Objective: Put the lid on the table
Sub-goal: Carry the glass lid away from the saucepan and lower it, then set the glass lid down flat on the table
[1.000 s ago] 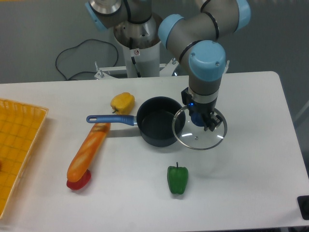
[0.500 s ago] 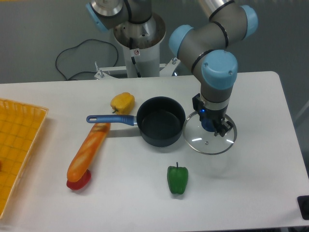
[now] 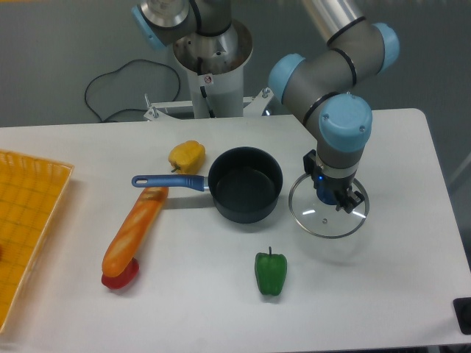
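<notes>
My arm reaches over from the back, wrist pointing straight down, my gripper (image 3: 335, 200) with jaws closed.

The gripper (image 3: 333, 197) grips the blue knob of the lid (image 3: 328, 218), held right of the pot (image 3: 245, 184), well above the table (image 3: 383, 279). Left of the pot lie a yellow pepper (image 3: 186, 155), a baguette (image 3: 135, 229) and a tray (image 3: 26, 220); a green pepper (image 3: 271, 272) sits in front.
</notes>
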Tool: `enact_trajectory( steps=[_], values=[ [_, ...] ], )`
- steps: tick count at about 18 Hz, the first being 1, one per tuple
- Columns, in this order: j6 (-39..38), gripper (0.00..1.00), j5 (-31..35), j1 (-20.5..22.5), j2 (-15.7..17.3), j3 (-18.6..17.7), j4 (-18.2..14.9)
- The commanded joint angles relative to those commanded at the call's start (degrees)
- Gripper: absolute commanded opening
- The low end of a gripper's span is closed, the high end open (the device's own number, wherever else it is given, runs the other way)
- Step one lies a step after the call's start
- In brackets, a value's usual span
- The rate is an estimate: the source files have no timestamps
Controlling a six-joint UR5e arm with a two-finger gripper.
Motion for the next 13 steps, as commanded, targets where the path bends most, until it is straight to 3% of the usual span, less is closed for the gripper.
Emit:
enact_trajectory(
  steps=[3, 13],
  values=[
    [0.0, 0.52, 0.0, 0.7, -1.9, 0.1, 1.3],
    [-0.6, 0.53, -0.4, 1.8, -3.1, -0.6, 1.6]
  ],
)
